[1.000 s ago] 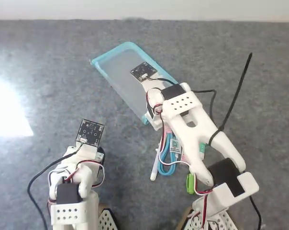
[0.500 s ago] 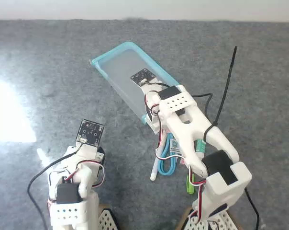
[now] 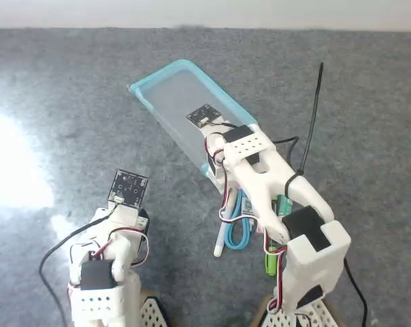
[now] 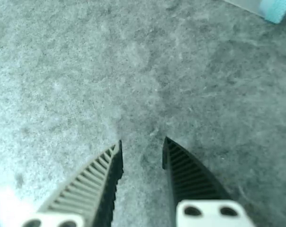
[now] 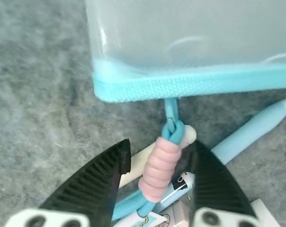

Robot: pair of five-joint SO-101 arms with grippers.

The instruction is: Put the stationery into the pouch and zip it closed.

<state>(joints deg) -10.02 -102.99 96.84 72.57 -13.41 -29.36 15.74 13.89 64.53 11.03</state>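
Right arm's back part is swinging a little toward the middle of the high view, and its thin black tie is tipping up with it, while the left arm is staying still. The pouch (image 3: 178, 102) is lying flat on the grey table (image 3: 69, 82), with its long side running on a slant from far on the left to near, where the right arm is. Its near end is pointing at that arm. A pink pull (image 5: 158, 170) is hanging off the pouch's blue edge on a blue cord, and its long side is pointing away from the pouch, toward the right gripper (image 5: 159, 144). That gripper is open, with one finger on each side of the pull and not yet squeezing it. It is probably sitting there so it can catch the pull and work the zip. The stationery (image 3: 241, 235) is still outside, lying in a small heap just beside the pouch's near end, under the right arm. A blue pen (image 5: 249, 132), a white pen (image 3: 220, 240) and a green marker (image 3: 271, 261) are all in that heap, close by, likely so they are easy to pick up. The left gripper (image 4: 142, 141) is open too, hanging over bare table well apart from the heap and holding nothing.
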